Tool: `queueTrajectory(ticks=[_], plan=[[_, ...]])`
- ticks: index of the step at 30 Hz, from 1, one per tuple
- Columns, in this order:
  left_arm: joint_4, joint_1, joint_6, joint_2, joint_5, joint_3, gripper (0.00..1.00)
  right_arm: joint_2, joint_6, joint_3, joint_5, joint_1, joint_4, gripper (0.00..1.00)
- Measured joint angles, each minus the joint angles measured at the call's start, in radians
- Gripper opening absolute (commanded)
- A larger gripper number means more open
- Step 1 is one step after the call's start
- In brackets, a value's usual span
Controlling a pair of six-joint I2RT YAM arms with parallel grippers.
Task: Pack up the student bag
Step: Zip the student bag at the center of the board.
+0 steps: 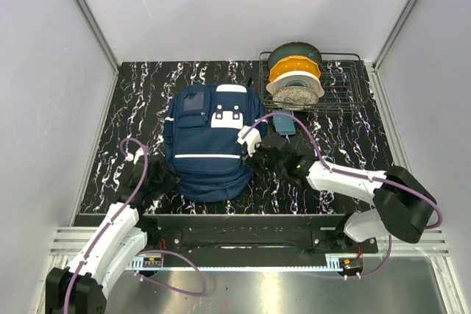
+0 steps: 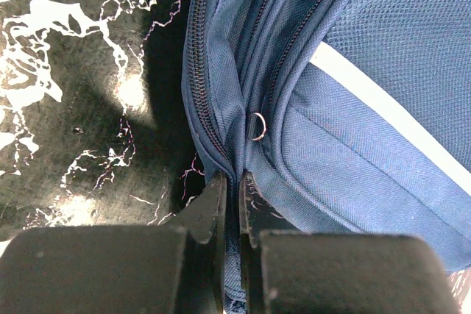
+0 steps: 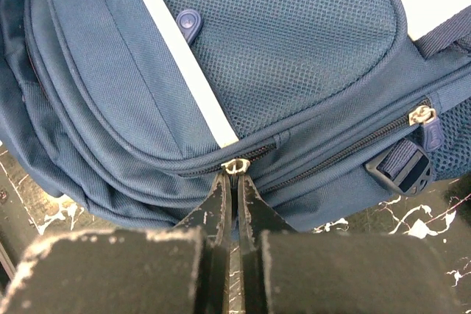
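Note:
The student bag (image 1: pixel 210 141), a navy backpack with a white stripe, lies flat in the middle of the black marbled table. My left gripper (image 1: pixel 163 176) is at its near left edge. In the left wrist view my left gripper (image 2: pixel 230 182) is shut on a fold of the bag's blue fabric (image 2: pixel 231 255) beside a zip, just below a small metal ring (image 2: pixel 257 126). My right gripper (image 1: pixel 255 145) is at the bag's right side. In the right wrist view my right gripper (image 3: pixel 237 176) is shut on a metal zip pull (image 3: pixel 236 165) of the front pocket.
A wire rack (image 1: pixel 346 97) with several round plate-like items (image 1: pixel 294 82) stands at the back right. A teal object (image 1: pixel 285 123) lies between rack and bag. A second zip pull (image 3: pixel 422 114) and a plastic buckle (image 3: pixel 403 168) sit right of my right gripper. Grey walls enclose the table.

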Motion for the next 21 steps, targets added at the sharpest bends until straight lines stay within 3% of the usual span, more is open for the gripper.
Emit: queueTrajectory(ticks=[4, 8, 15, 21], plan=[[-0.002, 0.0, -0.008, 0.001, 0.012, 0.0, 0.0, 0.002, 0.013, 0.027, 0.035, 0.018, -0.051, 0.0], [-0.003, 0.002, -0.011, 0.008, 0.013, 0.002, 0.0, 0.042, 0.038, 0.082, 0.22, 0.116, -0.117, 0.0], [-0.034, 0.003, -0.034, -0.075, 0.011, 0.0, 0.0, 0.073, 0.256, 0.119, 0.435, 0.186, -0.161, 0.0], [-0.048, 0.003, -0.051, -0.111, 0.003, -0.003, 0.0, 0.117, 0.318, 0.153, 0.558, 0.237, -0.183, 0.0]])
